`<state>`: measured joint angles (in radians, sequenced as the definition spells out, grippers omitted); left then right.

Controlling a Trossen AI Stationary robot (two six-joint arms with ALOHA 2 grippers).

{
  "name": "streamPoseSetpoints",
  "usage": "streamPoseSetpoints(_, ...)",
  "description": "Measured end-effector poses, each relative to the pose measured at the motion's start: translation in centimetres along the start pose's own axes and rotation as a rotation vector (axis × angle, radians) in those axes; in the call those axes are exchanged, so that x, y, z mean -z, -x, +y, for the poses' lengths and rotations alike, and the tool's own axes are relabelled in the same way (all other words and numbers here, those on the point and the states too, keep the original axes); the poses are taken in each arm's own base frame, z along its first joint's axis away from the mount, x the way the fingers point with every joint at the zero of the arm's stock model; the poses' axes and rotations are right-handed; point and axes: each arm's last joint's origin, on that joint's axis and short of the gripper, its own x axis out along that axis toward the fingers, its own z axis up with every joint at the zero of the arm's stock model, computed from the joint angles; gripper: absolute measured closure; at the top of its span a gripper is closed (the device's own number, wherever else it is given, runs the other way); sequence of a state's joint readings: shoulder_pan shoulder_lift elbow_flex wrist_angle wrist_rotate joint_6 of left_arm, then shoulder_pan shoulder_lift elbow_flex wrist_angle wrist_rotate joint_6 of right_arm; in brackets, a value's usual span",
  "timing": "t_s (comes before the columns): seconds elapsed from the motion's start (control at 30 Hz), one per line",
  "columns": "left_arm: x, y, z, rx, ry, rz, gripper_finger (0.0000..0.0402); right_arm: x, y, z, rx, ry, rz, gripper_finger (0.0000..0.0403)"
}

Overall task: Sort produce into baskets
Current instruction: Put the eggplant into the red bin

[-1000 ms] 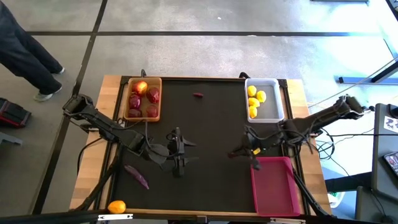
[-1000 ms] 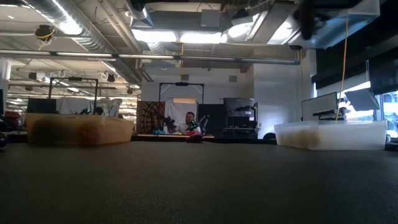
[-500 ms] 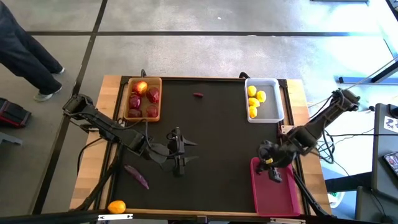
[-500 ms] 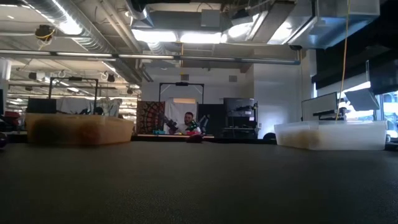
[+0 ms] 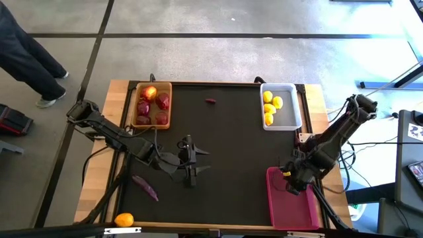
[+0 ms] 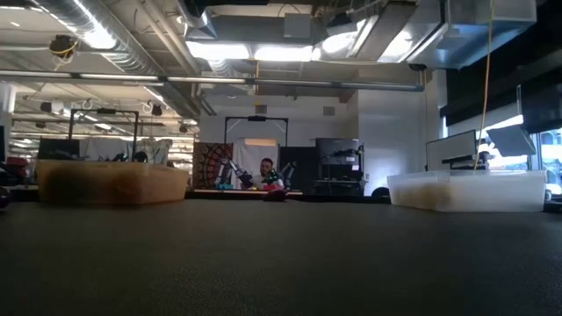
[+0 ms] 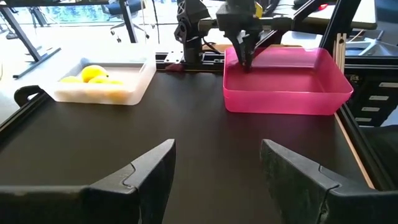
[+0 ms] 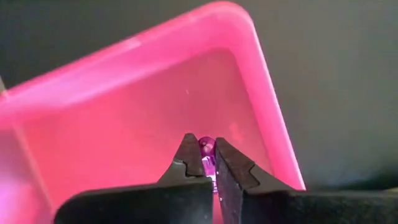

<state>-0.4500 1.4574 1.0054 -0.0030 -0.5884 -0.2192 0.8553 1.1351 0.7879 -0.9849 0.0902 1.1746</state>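
My right gripper points down over the far end of the magenta-pink basket and is shut on a thin dark purple piece. My left gripper hovers open and empty over the middle of the table, left of centre. The orange basket at the far left holds several dark red fruits. Yellow fruits lie in the white basket at the far right. Another purple piece lies on the mat at the near left, and a small one near the far edge. My right gripper pinches the purple piece between its two fingertips, coming from above and pointing down. Only the piece's end shows past the tips. It is held over the inside of the pink basket, above its floor.
An orange fruit rests on the wooden border at the near left corner. The black mat between the baskets is mostly bare. A person's legs show on the floor beyond the table's far left.
My right gripper has swung from the mat's right middle toward the near right, over the pink basket, sinking a little. It has tipped from roughly level to pointing down and rolled about, staying shut.
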Motion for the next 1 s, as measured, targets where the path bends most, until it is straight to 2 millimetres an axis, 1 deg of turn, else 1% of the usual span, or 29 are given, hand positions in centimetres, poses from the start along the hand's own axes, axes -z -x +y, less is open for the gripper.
streamPoseSetpoints(0.27,0.1,0.0,0.0,-0.001,0.002,0.006,0.0172,1.0,-2.2,0.6,0.159,0.059,0.118,0.0402)
streamPoseSetpoints(0.43,0.1,0.0,0.0,-0.001,0.014,0.006,0.0172,1.6,-4.1,0.2,0.242,0.063,0.188,0.0402)
streamPoseSetpoints(0.6,0.1,0.0,0.0,-0.001,0.013,0.006,0.0172,1.8,-5.1,0.0,0.298,0.064,0.228,0.0399)
streamPoseSetpoints(0.7,0.1,0.0,0.0,-0.001,0.013,0.006,0.0172,1.8,-5.2,0.1,0.288,0.058,0.233,0.0376)
streamPoseSetpoints(0.9,0.1,0.0,0.0,-0.001,0.013,0.006,0.0172,1.8,-5.1,0.2,0.278,0.051,0.254,0.029)
streamPoseSetpoints(1.0,0.1,0.0,0.0,-0.001,0.013,0.006,0.0172,1.4,-4.4,0.9,0.25,0.057,0.228,0.0254)
